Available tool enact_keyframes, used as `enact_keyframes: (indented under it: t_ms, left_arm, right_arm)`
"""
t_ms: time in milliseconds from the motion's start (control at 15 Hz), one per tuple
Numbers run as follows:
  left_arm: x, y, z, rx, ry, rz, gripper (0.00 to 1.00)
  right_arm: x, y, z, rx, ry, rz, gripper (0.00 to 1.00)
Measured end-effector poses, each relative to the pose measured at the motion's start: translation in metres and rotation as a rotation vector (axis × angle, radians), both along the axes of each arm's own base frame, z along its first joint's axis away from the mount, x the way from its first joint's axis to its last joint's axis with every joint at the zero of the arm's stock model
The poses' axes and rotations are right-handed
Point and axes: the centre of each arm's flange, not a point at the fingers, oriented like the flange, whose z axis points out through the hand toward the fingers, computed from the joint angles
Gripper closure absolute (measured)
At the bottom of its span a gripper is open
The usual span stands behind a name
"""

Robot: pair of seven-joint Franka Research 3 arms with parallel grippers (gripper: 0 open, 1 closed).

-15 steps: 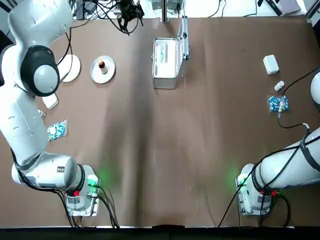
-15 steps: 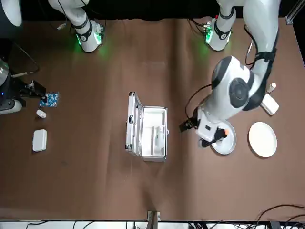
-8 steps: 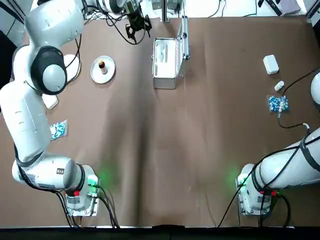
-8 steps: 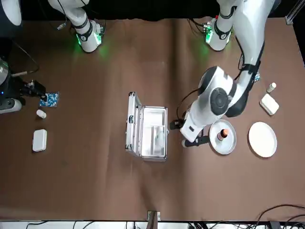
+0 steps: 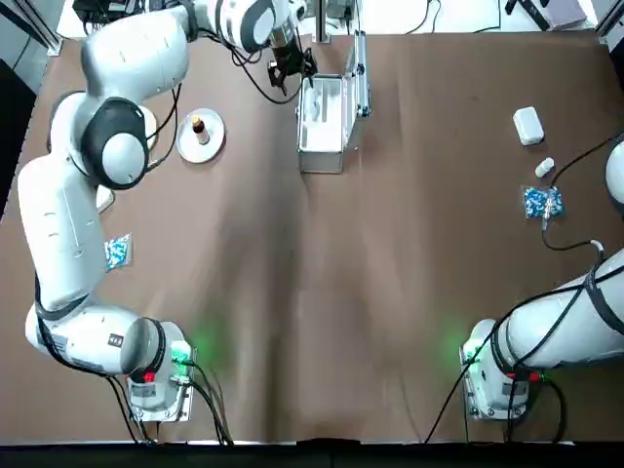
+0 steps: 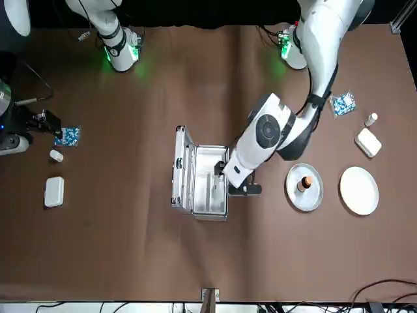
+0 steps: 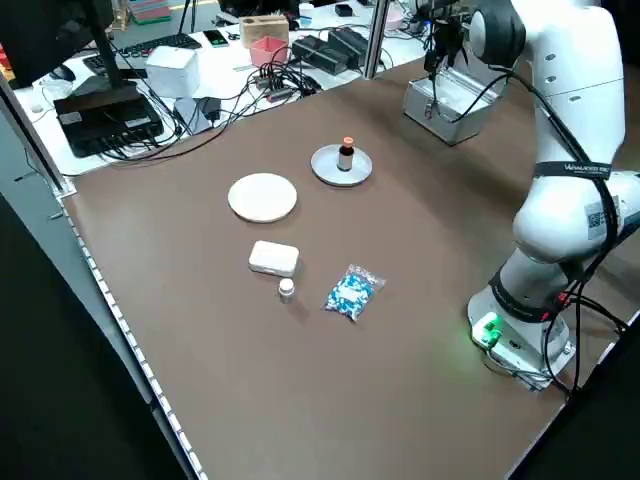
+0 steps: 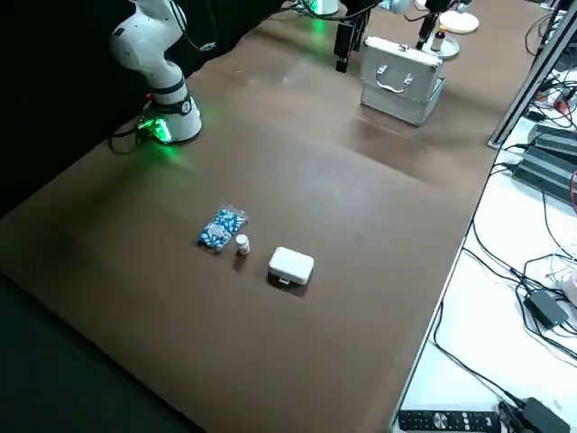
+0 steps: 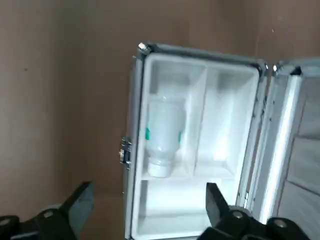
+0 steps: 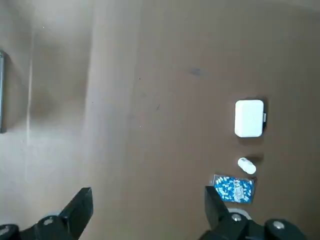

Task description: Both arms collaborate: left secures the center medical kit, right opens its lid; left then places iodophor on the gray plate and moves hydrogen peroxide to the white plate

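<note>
Left wrist view: the left tool (image 9: 150,212) stood wide over the open medical kit (image 9: 192,145), which held the hydrogen peroxide (image 9: 166,135); a low descent risked striking the rim.

Front view: the iodophor (image 6: 304,184) stood on the gray plate (image 6: 316,195).

Right wrist view: the right tool (image 10: 150,214), wide, idled above the surface (image 10: 150,125).

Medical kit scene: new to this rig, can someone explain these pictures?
Two white robot arms share a brown table. There are overhead, front and two side views, plus a camera on each wrist.

The left gripper is open over the opened medical kit, in which a pale bottle of hydrogen peroxide lies. The right gripper is open too, off at the robot's right. Neither holds anything.

The brown iodophor bottle stands on the gray plate; the white plate is bare. Small white boxes, vials and blue-and-white packets lie around.
</note>
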Motion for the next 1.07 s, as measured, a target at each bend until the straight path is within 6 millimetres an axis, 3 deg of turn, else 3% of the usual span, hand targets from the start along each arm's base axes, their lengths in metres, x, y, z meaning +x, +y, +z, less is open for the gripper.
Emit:
enact_keyframes:
  t_ms: [133,333,600,1067]
  left_arm:
    - [-0.008,-0.012,-0.008,0.009,0.002,-0.019,0.19]
    - [-0.014,-0.023,-0.022,0.039,-0.009,-0.034,0.32]
    - [-0.019,-0.039,-0.049,0.091,-0.069,-0.047,0.33]
    - [-0.018,-0.04,-0.061,0.098,-0.082,-0.049,0.4]
  right_arm:
    - [0.0,0.0,0.0,0.0,0.001,-0.001,0.01]
    - [0.0,0.001,0.0,0.0,0.002,0.001,0.01]
    - [0.0,0.002,-0.001,0.0,0.003,0.002,0.01]
    - [-0.001,0.005,-0.001,0.0,0.007,0.007,0.01]
